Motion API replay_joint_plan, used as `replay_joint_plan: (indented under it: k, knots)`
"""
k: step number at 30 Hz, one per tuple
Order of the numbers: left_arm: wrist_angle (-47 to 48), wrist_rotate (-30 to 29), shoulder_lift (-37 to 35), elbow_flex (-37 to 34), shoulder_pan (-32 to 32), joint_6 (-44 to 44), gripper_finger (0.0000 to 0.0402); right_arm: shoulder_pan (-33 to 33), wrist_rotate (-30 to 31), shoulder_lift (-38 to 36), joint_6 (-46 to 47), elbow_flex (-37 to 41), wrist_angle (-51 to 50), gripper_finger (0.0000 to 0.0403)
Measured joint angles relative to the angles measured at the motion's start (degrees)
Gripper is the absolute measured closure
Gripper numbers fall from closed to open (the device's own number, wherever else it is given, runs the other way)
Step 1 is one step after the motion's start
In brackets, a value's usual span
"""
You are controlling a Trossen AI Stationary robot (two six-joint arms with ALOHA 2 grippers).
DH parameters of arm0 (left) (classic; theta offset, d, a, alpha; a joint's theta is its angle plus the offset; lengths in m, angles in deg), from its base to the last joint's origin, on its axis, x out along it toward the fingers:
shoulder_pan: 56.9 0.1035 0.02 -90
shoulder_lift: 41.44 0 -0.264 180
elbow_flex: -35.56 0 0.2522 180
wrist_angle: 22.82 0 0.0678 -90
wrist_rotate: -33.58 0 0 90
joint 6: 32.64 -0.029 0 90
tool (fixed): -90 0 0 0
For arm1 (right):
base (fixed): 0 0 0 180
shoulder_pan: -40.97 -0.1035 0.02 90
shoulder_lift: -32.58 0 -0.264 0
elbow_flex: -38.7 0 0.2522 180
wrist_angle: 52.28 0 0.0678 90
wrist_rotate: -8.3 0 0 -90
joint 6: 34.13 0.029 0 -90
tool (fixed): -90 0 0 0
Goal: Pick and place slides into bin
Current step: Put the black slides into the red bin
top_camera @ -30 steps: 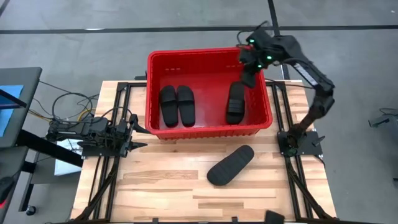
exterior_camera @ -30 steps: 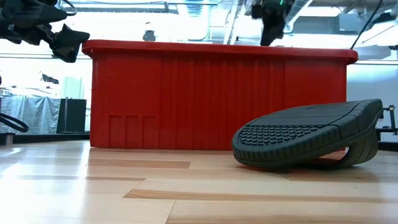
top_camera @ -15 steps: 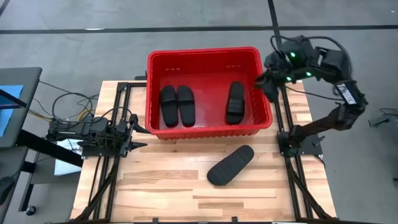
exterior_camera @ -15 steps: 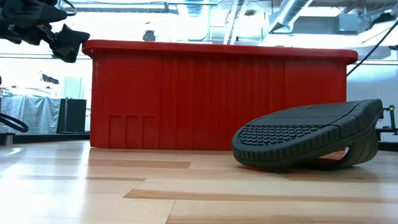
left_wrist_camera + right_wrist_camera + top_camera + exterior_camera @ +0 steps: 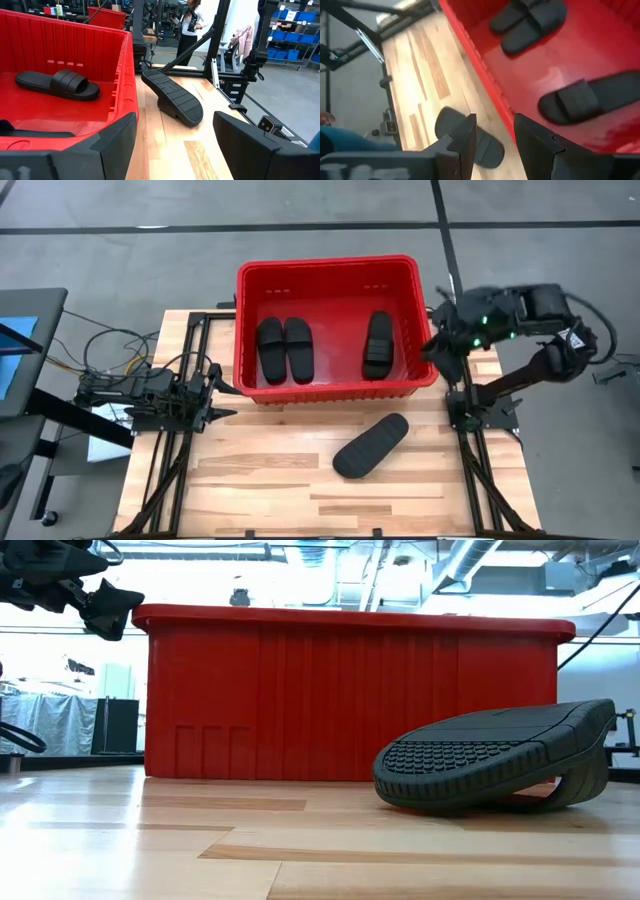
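Three slides [image 5: 285,348] lie in the red bin [image 5: 248,385] at upper centre; the fourth slide [image 5: 370,446] lies upside down on the tabletop [image 5: 260,480] below it. The right pincer [image 5: 446,350] hovers right of the bin, fingers apart, grasping nothing; the left pincer [image 5: 222,390] waits released at the bin's lower left corner.

A: Condition of the arms beside the red bin [image 5: 337,320]?

B: Both matte black, with jointed links. The right arm [image 5: 530,330] shows small green lights and a looping black cable.

A: The left?

B: The left arm [image 5: 150,395] is black, with thin cables trailing; its fingers [image 5: 250,145] are dark, blocky and angular.
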Motion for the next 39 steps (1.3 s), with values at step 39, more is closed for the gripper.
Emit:
replay_joint_plan:
  k: [39]
  knots:
    - [0.0, 0.0, 0.0, 0.0, 0.0, 0.0, 0.0143, -44.1, 17.0, 14.1, 91.6, 31.2, 4.0, 0.0281]
